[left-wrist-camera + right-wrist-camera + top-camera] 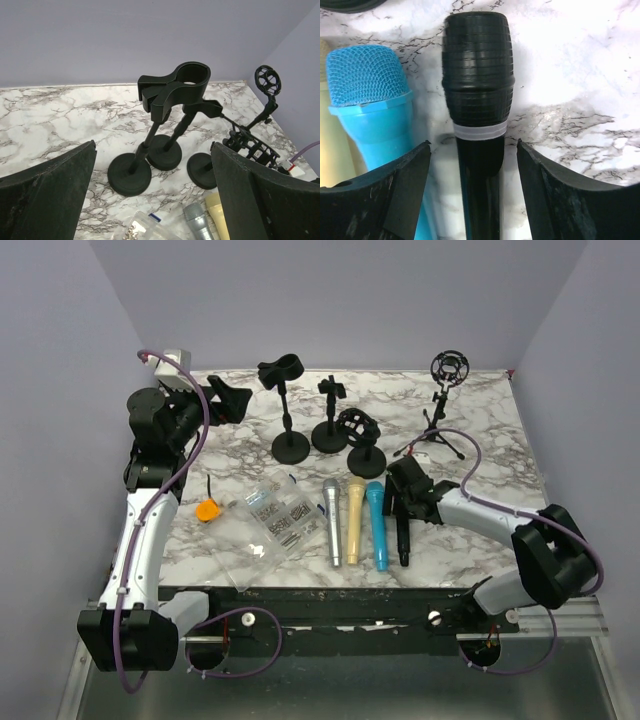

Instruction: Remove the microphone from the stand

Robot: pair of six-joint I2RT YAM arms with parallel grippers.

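Observation:
A black microphone (404,532) lies flat on the marble table beside a blue one (378,524), a cream one (354,519) and a silver one (331,520). My right gripper (407,487) is open over the black microphone (477,100), one finger on each side of its body, not touching. Black stands (288,408) with empty clips stand at the back; the left wrist view shows the nearest clip (176,87) empty. My left gripper (228,400) is open and empty, held high at the back left.
A clear box of small parts (268,525) and an orange object (207,510) lie at the front left. A tripod stand with a shock mount (447,390) is at the back right. Another shock-mount stand (363,440) is mid-table.

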